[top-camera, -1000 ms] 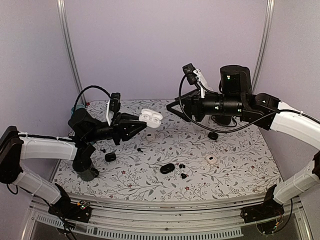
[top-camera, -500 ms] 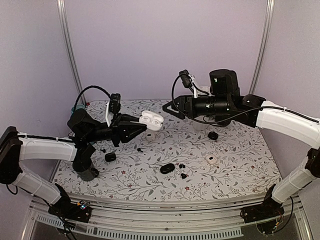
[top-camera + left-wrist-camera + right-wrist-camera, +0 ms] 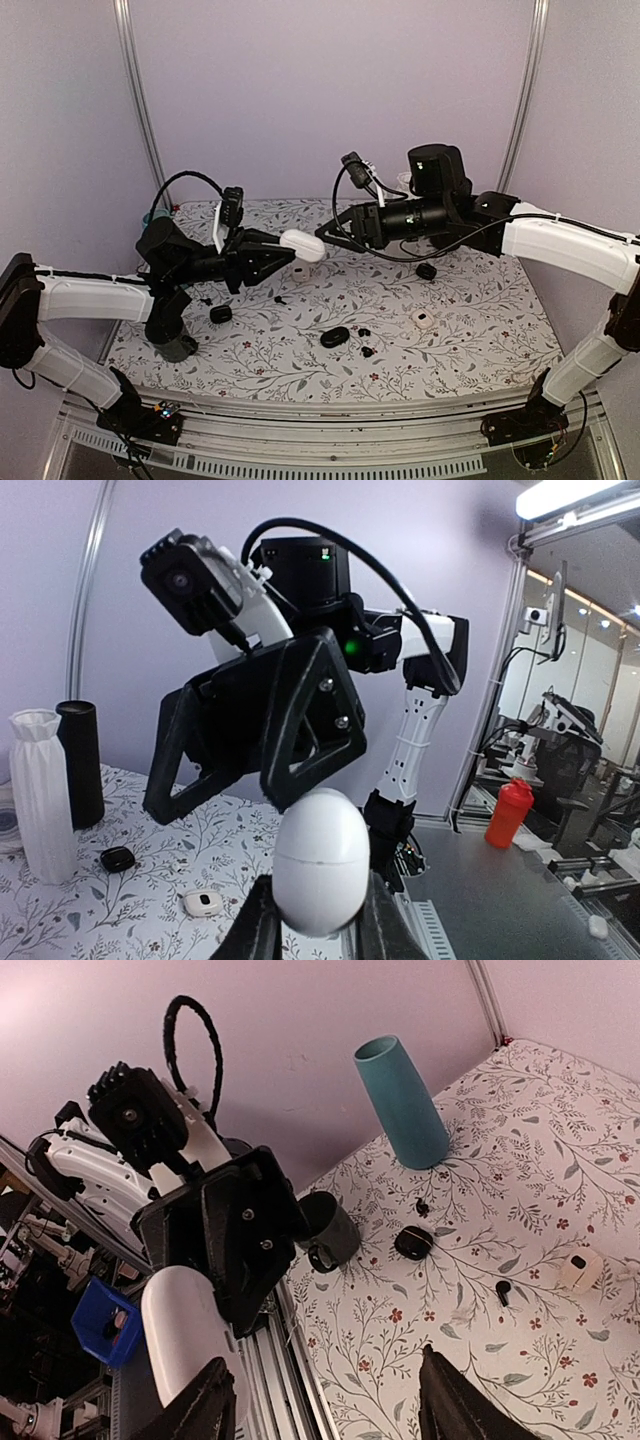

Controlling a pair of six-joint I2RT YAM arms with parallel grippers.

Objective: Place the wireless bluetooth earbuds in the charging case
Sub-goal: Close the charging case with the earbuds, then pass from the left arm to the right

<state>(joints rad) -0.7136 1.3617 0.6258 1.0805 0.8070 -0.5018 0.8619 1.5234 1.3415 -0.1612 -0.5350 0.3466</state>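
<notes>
Leftward across the far half of the table goes my right arm since a second ago. My right gripper (image 3: 325, 232) now sits just beside the white charging case (image 3: 303, 245), where before it hung well apart from it. The case's lid stood open then, and the case now reads as a smooth closed egg. My left arm has not shifted.

Lilac walls (image 3: 330, 90) close in the table (image 3: 480, 330), which is covered in a grey floral print. By the far left corner stands a teal vase (image 3: 402, 1103), with a dark mug (image 3: 330, 1232) nearer the left edge. The left wrist view shows a white ribbed vase (image 3: 40, 790) touching or just beside a black cylinder (image 3: 82, 762) toward the far right of the table.

My left gripper (image 3: 318, 925) is clamped on the case, holding it up above the table. My right fingers (image 3: 305, 730) stand wide apart with nothing between them. Whether one tip touches the case I cannot tell.

A black case (image 3: 335, 337) lies near the middle toward the near edge. The earbuds (image 3: 368, 351) lie loose on the print just to its right, none of them in the held case as far as I can see.
</notes>
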